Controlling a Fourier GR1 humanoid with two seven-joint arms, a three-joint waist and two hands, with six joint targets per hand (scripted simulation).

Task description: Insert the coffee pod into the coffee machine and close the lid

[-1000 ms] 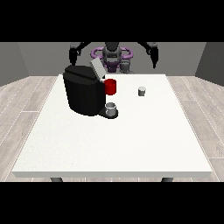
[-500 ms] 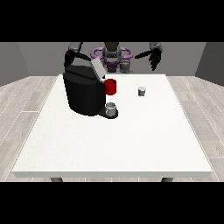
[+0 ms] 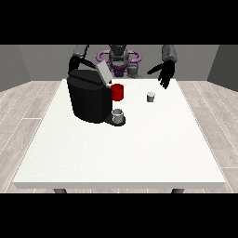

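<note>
The coffee machine [image 3: 89,98] is serving as the landmark here, a black box standing on the left half of the white bench [image 3: 121,153], toward the far side.

Just behind the machine's upper left corner, the arm at the view's left is bending down, but its robot hand is hiding behind the machine's body, so whether its fingers are spread or curled cannot be told.

On top of the machine, at its right edge, the grey lid [image 3: 103,72] is standing tilted up and open. Right of the machine's upper part, a red piece [image 3: 118,92] is sticking out from its side. Below that, at the machine's right foot, a small grey cup [image 3: 118,115] is sitting on the dark base plate.

Farther right of the machine, well apart from it, the coffee pod [image 3: 150,96] is resting upright on the bench as a small pale cylinder, with nothing touching it.

Farther right still and a little beyond the pod, the robot hand at the view's right [image 3: 165,73] is hanging above the bench's far edge, its fingers spread and pointing down, its thumb sticking out toward the machine, holding nothing.
</note>
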